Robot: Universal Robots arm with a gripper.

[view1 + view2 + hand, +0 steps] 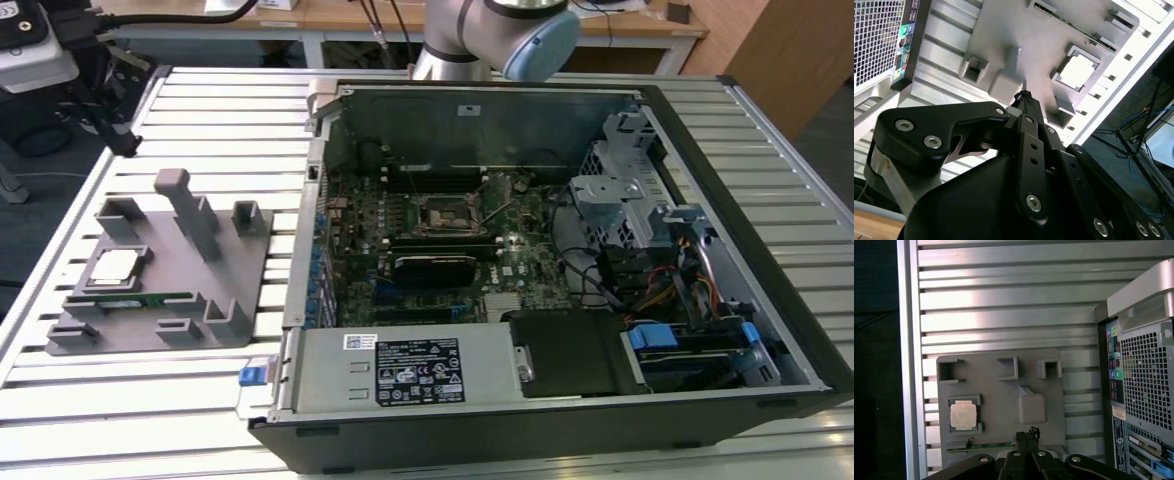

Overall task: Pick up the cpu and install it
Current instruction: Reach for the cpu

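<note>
Step in hand, as I read it: approach for the pick, nothing grabbed yet. The cpu (112, 268), a small flat square chip w/ silver top plate & tan-green rim, sits in its recess on the grey plastic tray with upright blocks (200, 300), on the slatted metal desk (200, 110), to the exterior view's left of the open black computer case (801, 330).

In both wrist views the gripper (1026, 436) hangs above the tray, well apart from the chip (963, 416). Fingers look closed together, nothing btwn them. The long thin green memory stick (984, 446) lies just beside the chip's recess.

The empty socket (443, 212) on the motherboard looks unfilled, so install isn't done.

My judgement: the pick calls for fingers opened wider than the chip, squared over it, and kept off the recess walls & memory stick.
</note>
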